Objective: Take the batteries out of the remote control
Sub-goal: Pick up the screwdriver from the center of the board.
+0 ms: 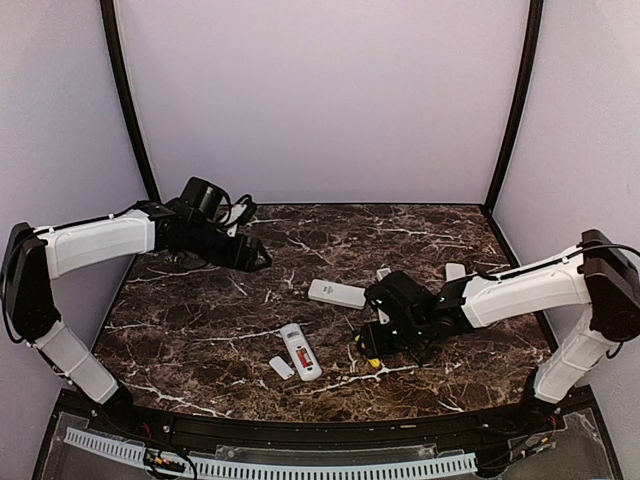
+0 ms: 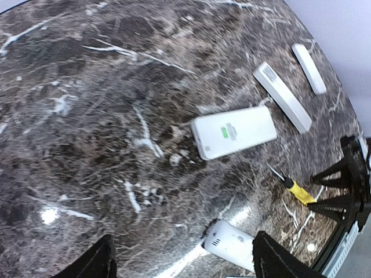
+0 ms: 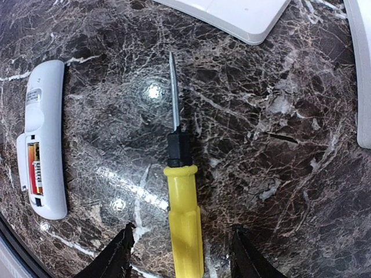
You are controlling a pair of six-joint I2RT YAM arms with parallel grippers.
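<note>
Left gripper: jaws spread wide, holding nothing, above the marble table
Right gripper: jaws apart, straddling the handle of the yellow-handled screwdriver with a gap on each side
Battery: orange, seated in the open compartment of the white remote, left of the screwdriver
Loose cover: just beside that remote

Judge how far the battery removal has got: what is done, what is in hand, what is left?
Done: the near remote lies with its cover off beside it. In hand: the right end effector stands open astride the screwdriver handle, not gripping; the left end effector is open and empty. Left: an orange battery sits in the open compartment, and no loose battery is in view.
</note>
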